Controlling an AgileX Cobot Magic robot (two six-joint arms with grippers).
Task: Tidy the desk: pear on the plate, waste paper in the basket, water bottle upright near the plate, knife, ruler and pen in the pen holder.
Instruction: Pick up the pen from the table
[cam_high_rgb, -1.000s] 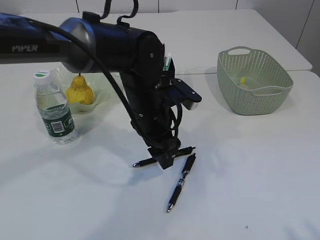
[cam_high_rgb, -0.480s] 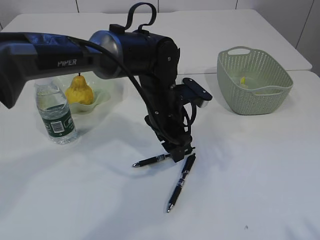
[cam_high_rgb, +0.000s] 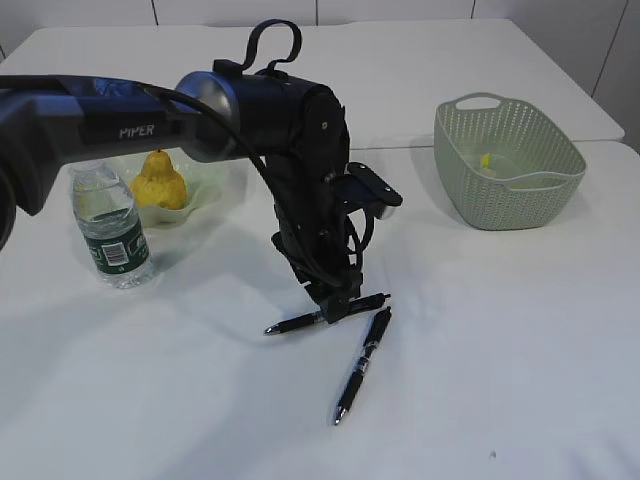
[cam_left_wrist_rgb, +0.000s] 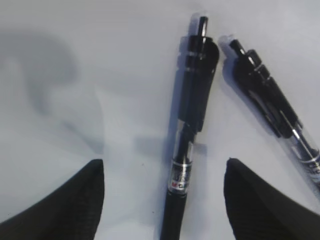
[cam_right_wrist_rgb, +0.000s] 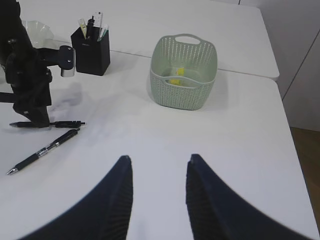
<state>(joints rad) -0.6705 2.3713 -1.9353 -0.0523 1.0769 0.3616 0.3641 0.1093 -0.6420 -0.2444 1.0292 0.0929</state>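
Exterior view is showing the white table (cam_high_rgb: 520, 380) carrying everything, with the left arm (cam_high_rgb: 250, 110) bending down over its middle. Its left gripper (cam_high_rgb: 335, 308) is standing spread wide right over one pen (cam_high_rgb: 300, 322); in the left wrist view that pen (cam_left_wrist_rgb: 187, 145) is lying between the two fingertips (cam_left_wrist_rgb: 75, 200), untouched by either. A second pen (cam_high_rgb: 362, 365) is lying just beside it, angling toward the near edge.

At the far right the green basket (cam_high_rgb: 508, 165) is sitting with yellow scraps of paper (cam_right_wrist_rgb: 176, 81) inside. On the left the water bottle (cam_high_rgb: 108, 228) is standing upright near the plate (cam_high_rgb: 200, 195), and the pear (cam_high_rgb: 160, 182) is resting on that plate.

Right wrist view is showing the right gripper (cam_right_wrist_rgb: 159, 200) hanging above bare table, well apart from the pens, its jaws parted and holding nothing. Behind the left arm, the black pen holder (cam_right_wrist_rgb: 91, 52) is standing with several items poking out of it; which ones I cannot tell.
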